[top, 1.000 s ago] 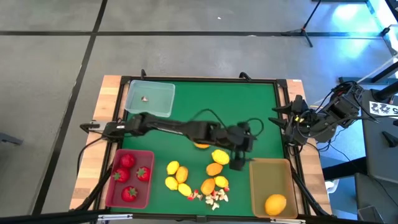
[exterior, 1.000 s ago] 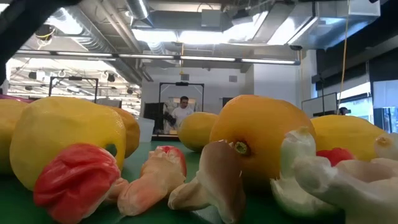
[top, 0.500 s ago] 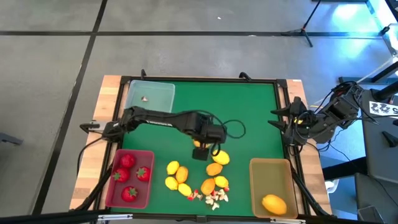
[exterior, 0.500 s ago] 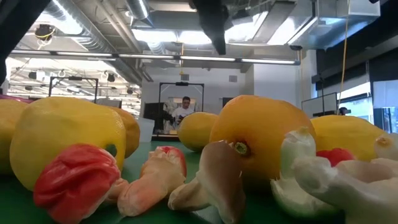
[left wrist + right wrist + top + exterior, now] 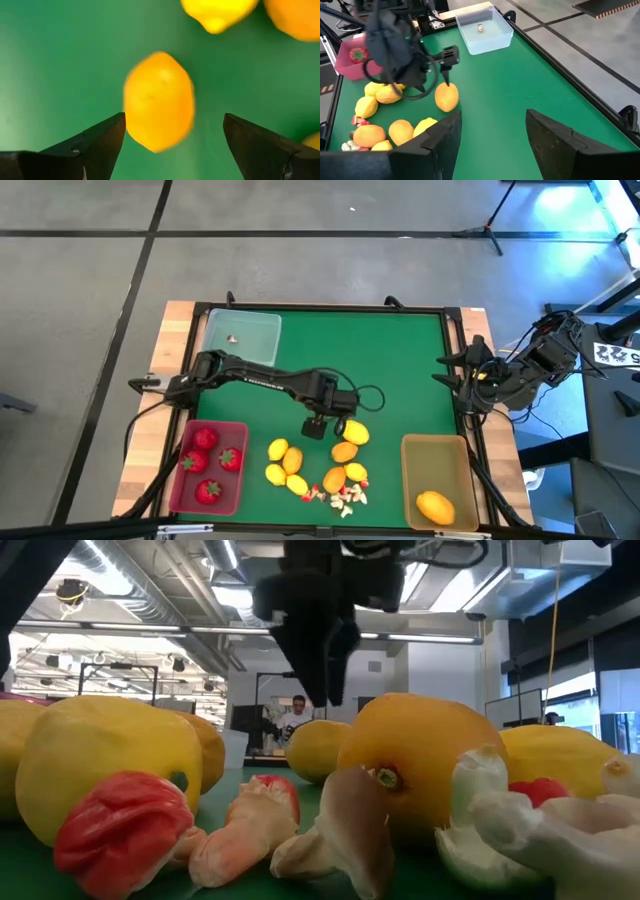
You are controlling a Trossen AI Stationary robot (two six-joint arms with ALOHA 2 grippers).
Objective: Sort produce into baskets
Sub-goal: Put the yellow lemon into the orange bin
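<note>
My left gripper (image 5: pixel 318 423) is open and hangs over the mat's middle, right above an orange lemon (image 5: pixel 159 100). Its fingers stand on either side of the lemon without touching it. The right wrist view shows this lemon (image 5: pixel 446 96) lying on the mat under the left gripper (image 5: pixel 446 75). More yellow and orange lemons (image 5: pixel 345 450) and white-and-red bits (image 5: pixel 343 497) lie near the front edge. The pinkish-red basket (image 5: pixel 178 480) holds strawberries (image 5: pixel 205 440). The tan-yellow basket (image 5: pixel 437 455) holds an orange lemon (image 5: pixel 435 506). My right gripper (image 5: pixel 492 135) is open and empty at the table's right edge.
The clear basket (image 5: pixel 241 337) stands at the far left with one small bit in it. A cable loops off the left gripper above the mat. The far half of the green mat (image 5: pixel 380 350) holds nothing else. A person stands far off in the room (image 5: pixel 295 720).
My left gripper has gone from beside the tan-yellow basket toward the table's left edge and down, and now stands over the orange lemon on the mat. The lemon in the tan-yellow basket has shifted a little within the basket.
</note>
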